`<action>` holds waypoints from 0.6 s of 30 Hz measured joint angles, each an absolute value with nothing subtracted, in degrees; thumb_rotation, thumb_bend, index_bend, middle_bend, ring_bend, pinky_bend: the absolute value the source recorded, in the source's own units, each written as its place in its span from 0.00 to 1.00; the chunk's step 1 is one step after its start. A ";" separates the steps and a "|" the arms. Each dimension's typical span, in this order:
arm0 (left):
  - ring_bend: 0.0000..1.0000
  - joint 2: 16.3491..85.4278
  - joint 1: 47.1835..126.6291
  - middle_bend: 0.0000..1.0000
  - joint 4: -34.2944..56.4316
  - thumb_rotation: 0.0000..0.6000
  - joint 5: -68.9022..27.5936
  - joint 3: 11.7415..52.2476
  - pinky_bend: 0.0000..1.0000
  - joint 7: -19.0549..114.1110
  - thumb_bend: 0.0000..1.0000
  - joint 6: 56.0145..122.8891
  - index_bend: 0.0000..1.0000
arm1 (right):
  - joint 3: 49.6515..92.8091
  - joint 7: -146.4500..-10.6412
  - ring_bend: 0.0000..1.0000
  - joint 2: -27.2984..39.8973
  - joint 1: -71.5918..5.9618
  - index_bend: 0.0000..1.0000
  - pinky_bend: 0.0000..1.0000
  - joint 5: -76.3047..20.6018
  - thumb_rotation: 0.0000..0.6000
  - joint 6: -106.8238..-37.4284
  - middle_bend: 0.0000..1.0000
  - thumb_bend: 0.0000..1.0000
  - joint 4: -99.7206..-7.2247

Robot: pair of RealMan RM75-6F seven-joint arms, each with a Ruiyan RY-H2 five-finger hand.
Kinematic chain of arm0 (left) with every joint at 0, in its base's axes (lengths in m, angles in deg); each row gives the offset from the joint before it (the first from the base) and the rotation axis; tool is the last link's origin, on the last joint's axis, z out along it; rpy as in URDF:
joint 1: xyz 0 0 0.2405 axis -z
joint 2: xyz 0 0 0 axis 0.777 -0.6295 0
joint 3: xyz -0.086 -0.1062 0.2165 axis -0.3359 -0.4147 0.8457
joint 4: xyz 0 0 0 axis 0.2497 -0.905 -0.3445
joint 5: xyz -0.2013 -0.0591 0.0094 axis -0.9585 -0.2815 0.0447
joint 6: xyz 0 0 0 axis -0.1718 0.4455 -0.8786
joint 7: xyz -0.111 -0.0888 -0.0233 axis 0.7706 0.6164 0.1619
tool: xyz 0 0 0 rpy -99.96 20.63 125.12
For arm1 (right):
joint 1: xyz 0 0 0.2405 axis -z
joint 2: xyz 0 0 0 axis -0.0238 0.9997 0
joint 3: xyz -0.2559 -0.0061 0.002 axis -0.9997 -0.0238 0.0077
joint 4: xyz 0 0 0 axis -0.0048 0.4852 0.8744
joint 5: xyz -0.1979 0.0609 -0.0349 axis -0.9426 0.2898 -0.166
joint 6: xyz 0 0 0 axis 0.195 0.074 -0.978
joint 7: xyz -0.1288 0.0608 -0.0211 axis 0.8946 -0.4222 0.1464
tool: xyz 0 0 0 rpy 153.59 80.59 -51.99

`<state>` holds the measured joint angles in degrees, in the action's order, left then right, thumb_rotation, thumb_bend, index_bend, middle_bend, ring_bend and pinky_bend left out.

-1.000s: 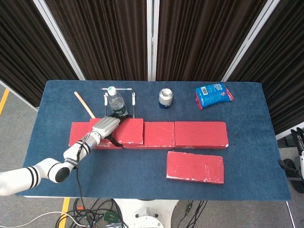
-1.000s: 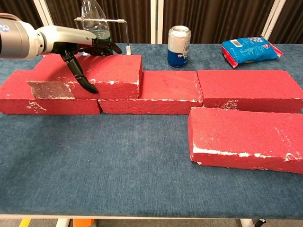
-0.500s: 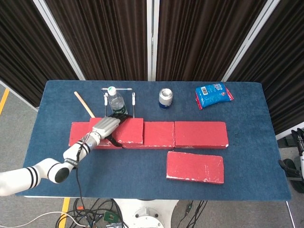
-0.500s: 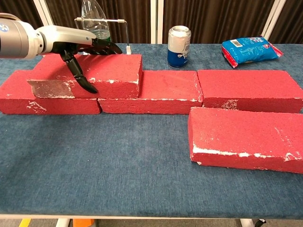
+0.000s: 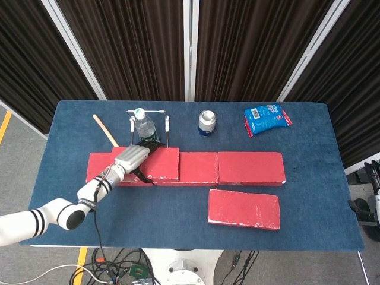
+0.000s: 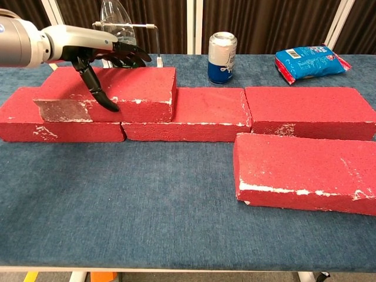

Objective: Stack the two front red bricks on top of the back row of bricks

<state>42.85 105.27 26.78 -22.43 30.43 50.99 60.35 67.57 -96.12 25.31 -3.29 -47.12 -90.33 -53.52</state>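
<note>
Landmark: back row of bricks (image 6: 235,114), three red bricks laid end to end across the blue tabletop (image 6: 147,205).

Item 1. Stacked brick (image 6: 126,88): red, lay flat on top of the row's left part, spanning the joint between the left and middle bricks. Its front face showed white and grey scuffing.

Item 2. Front brick (image 6: 305,167): red, lay flat on the tabletop just in front of the row's right brick, apart from the stacked brick, untouched.

Item 3. Left hand (image 6: 97,56): sat over the stacked brick's left half. Dark fingers (image 6: 100,94) were spread apart; one reached down the brick's front face, the others stretched along its top rear edge. Whether they pressed the brick or stood just off it could not be told. In the head view the left hand (image 5: 133,157) lay over the same brick, arm trailing toward the near-left corner of the tabletop.

Item 4. Right hand: only part of the right arm showed, well to the right of the row, off the tabletop edge.

Item 5. Behind the row: water bottle (image 6: 117,26) in a wire stand (image 6: 154,35), behind the stacked brick; can (image 6: 222,57) behind the middle brick; blue snack packet (image 6: 311,61) behind the right brick; wooden stick (image 5: 105,130) behind the left end.
</note>
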 measured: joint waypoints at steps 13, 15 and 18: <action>0.02 39.63 104.52 0.05 31.73 1.00 -23.26 30.61 0.06 48.21 0.00 63.65 0.07 | 67.69 -96.31 0.00 25.80 -2.91 0.00 0.00 -46.67 1.00 -90.47 0.00 0.14 -53.45; 0.02 38.66 104.11 0.05 33.05 1.00 -23.43 30.46 0.06 47.86 0.00 64.81 0.07 | 67.62 -96.46 0.00 25.83 -2.89 0.00 0.00 -46.89 1.00 -90.54 0.00 0.14 -53.44; 0.02 36.99 103.18 0.05 35.36 1.00 -23.35 30.31 0.06 47.43 0.00 66.87 0.07 | 67.38 -96.41 0.00 26.01 -3.00 0.00 0.00 -47.61 1.00 -90.56 0.00 0.14 -53.75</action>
